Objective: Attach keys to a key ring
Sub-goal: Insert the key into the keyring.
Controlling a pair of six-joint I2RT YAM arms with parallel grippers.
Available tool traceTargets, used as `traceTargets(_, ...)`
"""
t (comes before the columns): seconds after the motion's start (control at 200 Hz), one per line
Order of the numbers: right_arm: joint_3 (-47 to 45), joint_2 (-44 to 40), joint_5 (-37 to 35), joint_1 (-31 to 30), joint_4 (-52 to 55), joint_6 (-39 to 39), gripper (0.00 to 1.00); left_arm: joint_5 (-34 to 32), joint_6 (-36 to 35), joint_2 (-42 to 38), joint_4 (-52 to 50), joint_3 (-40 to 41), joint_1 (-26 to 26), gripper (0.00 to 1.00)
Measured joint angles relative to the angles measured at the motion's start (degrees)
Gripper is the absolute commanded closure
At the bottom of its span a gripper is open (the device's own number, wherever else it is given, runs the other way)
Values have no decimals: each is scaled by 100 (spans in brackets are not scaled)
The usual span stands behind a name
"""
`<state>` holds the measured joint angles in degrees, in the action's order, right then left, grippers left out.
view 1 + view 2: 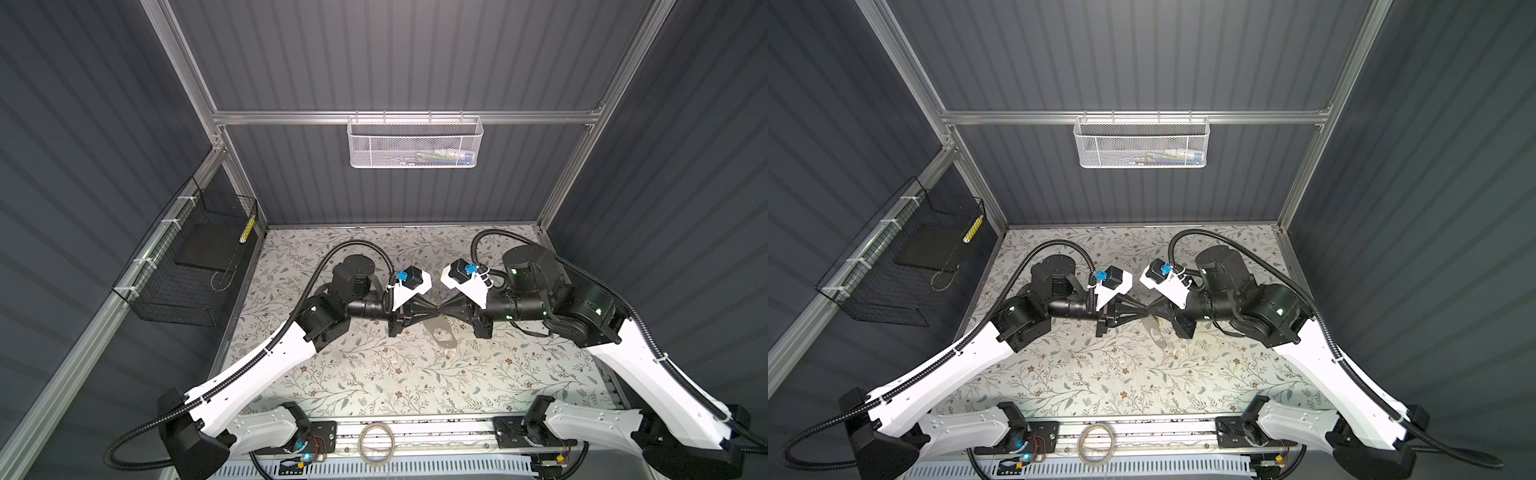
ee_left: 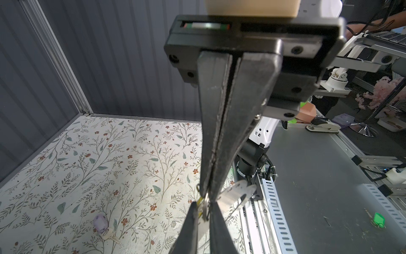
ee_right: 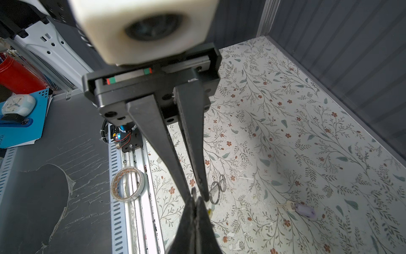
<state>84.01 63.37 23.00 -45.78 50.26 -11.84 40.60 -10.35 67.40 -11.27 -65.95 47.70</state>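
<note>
Left gripper (image 2: 208, 196): jaws near-closed, nipping key ring (image 2: 205, 206) above floral mat (image 1: 374, 374) centre | right gripper (image 3: 197, 195): closed tip-to-tip there, beside yellow key (image 2: 200, 201); hold unclear | lilac key (image 2: 101, 224): flat near mat centre, clear of every mat edge

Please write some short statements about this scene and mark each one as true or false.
1. The lilac key lies loose on the floral table. True.
2. The left gripper and the right gripper are far apart. False: their fingertips meet above the middle of the table.
3. The tape roll lies on the floral surface. False: it rests on the metal rails beside it.
4. The left gripper's fingers are spread wide. False: they are nearly together, pinching the key ring.
5. A white mesh basket hangs on the back wall. True.
</note>
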Motion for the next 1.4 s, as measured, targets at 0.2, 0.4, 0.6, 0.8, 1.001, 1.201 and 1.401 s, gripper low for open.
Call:
traceTargets(0.2, -2, 0, 4, 0, -2, -22, 100, -9, 39, -22, -15, 0, -2, 100)
traceTargets(0.4, -50, -24, -33, 0, -59, 11, 99, -42, 74, -22, 7, 4, -2, 100)
traceTargets(0.6, -470, -345, -538, 0, -514, 376, 75, -166, 380, -201, 846, 516, 0, 100)
traceTargets(0.8, -997, -942, -1029, 0, -907, 750, 72, -203, 855, -291, 1893, 944, 0, 100)
traceTargets(1.001, -1453, -1318, -999, 0, -1252, 1069, 70, -205, 1259, -291, 2594, 1143, 0, 100)
traceTargets(1.201, -1773, -1263, -800, 0, -1622, 1305, 69, -205, 1493, -289, 3062, 1143, 0, 100)
traceTargets(1.401, -1849, -1193, -769, 0, -1985, 1416, 73, -205, 1650, -273, 3281, 1145, 0, 100)
